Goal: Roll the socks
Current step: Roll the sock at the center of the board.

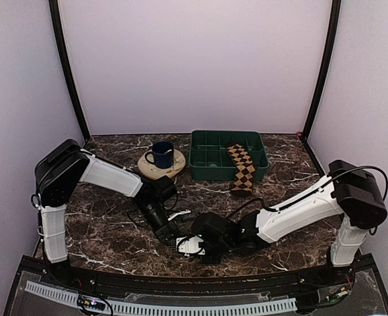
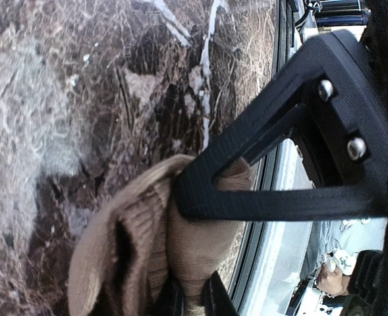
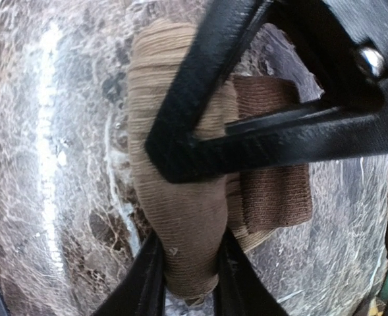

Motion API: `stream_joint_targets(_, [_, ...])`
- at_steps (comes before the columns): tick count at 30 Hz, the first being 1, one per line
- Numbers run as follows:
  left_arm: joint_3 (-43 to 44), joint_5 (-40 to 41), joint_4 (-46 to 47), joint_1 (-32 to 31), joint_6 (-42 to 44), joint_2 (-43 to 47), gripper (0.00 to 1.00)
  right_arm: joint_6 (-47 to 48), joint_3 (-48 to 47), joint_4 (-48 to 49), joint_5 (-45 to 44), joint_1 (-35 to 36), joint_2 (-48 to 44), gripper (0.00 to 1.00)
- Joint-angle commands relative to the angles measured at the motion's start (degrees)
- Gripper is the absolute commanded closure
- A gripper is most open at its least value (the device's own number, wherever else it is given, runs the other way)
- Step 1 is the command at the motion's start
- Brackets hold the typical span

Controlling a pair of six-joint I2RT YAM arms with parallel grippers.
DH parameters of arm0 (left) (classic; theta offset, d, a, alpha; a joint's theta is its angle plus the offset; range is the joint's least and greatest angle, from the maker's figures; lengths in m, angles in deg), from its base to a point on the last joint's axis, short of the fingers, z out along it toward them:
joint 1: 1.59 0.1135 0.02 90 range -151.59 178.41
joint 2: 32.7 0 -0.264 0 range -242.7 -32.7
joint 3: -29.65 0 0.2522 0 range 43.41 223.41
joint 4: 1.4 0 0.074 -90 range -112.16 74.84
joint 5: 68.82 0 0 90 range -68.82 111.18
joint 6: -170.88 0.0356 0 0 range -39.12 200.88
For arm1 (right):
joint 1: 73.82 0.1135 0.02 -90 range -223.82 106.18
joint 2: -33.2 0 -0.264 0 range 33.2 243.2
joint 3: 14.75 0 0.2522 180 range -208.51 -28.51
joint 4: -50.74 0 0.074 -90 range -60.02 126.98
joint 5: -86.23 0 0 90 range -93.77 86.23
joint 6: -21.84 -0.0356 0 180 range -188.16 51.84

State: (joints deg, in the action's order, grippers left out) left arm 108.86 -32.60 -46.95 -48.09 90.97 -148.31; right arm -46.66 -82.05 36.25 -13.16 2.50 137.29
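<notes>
At the near edge of the counter (image 1: 101,224), just short of its black front rail (image 1: 180,280), the two hands meet over the tan sock (image 2: 121,224). The left hand (image 2: 188,245) is clenched on it, its ribbed black fingers (image 2: 246,197) pinching the soft knit where the fabric bunches into folds. The right hand (image 3: 180,227) grasps the same sock from the other side: its two fingers pinch a thick, partly rolled bundle from either side. The sock is fine-ribbed, with a darker brown band folded under the lighter tan layer. It lies on glossy dark marble with white veins.

Beyond the hands a stretch of marble runs to the things at the back. On the left a blue mug (image 1: 161,155) stands on a round wooden disc (image 1: 153,168); what the mug holds cannot be told. Just right of it sits a green tray (image 1: 200,172) with a gridded floor. The argyle sock (image 1: 242,168), long and flat, lies across the tray's front rim, one end inside and the other down on the counter. Pale lilac walls (image 1: 194,66) close in the back and both sides
</notes>
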Motion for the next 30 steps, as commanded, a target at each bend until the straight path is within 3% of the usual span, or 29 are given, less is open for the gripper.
stream_joint_targets(1, [0.09,2.02,-2.84,0.13,1.26,-1.06,1.00,1.08,-2.13,-1.05,1.51,0.51,2.10,0.86])
stream_joint_targets(3, [0.12,2.99,-2.63,0.23,0.84,-0.71,1.00,1.13,-2.57,-2.10,2.02,0.53,2.63,0.91])
stream_joint_targets(14, [-5.19,7.41,7.10,1.96,-7.45,8.62,0.77,-1.24,-2.16,-5.14,6.18,-0.86,2.99,1.00])
stream_joint_targets(22, [-11.08,10.70,15.06,3.52,-13.76,16.98,0.70,-3.90,-3.37,-7.48,9.41,-2.29,3.07,1.00])
stream_joint_targets(30, [-16.09,23.73,21.13,4.40,-18.71,24.63,0.70,-7.66,-8.11,-13.08,17.14,-5.90,4.88,1.00])
